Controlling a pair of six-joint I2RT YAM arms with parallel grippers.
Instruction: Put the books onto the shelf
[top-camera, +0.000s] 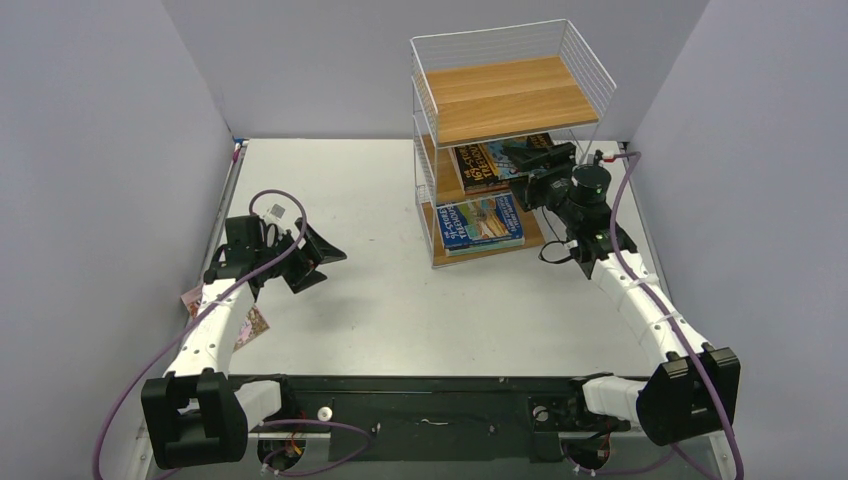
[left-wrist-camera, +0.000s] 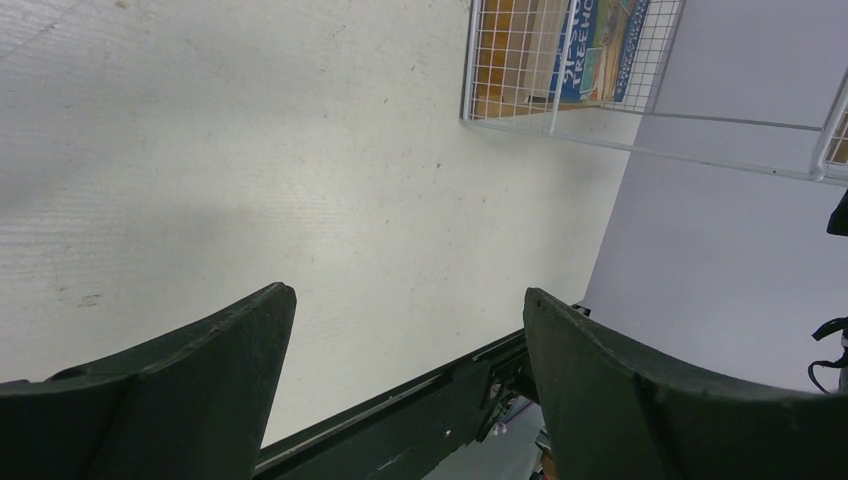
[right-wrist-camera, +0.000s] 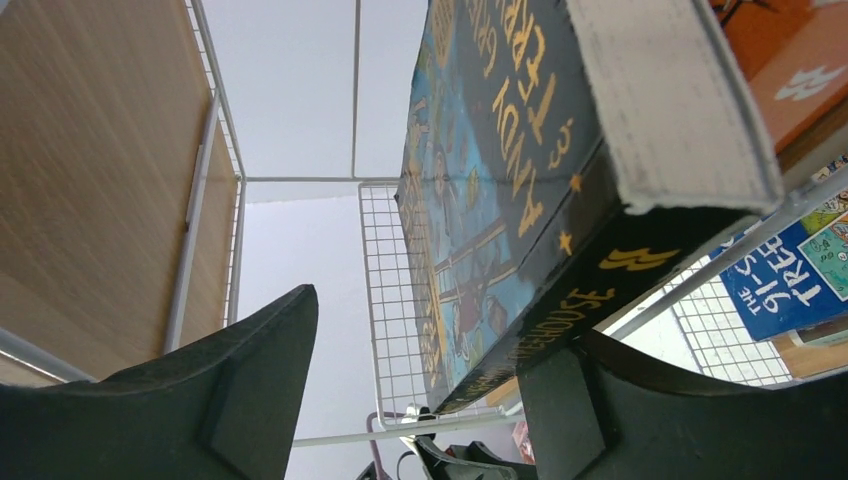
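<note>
right gripper (right-wrist-camera: 430, 340) stands at the middle tier of the shelf (top-camera: 505, 95), jaws apart, with the dark book (right-wrist-camera: 480, 200) lying between them rather than clamped. one finger (right-wrist-camera: 600, 420) looks to be touching the book's lower edge, while the other stands well apart from it.

the risk from here is a snag. if the arm backs out with that finger against the spine, it may drag the book forward over the front wire, where one corner already seems to jut past the rim. a tilt there could tip it off the tier and onto the table (top-camera: 400, 300).

the book is a thin black-and-blue paperback with yellow lettering and a pale page edge. it lies flat on top of an orange book (right-wrist-camera: 790, 60). a blue book (top-camera: 480, 222) lies on the bottom tier and the top board is bare.

left gripper (top-camera: 318, 262) hovers over the table with its jaws wide and holding nothing. just below its arm, at the table's left edge, a pink book (top-camera: 252, 326) lies partly hidden, not yet shelved. a reach for it so near the edge could push it off.
</note>
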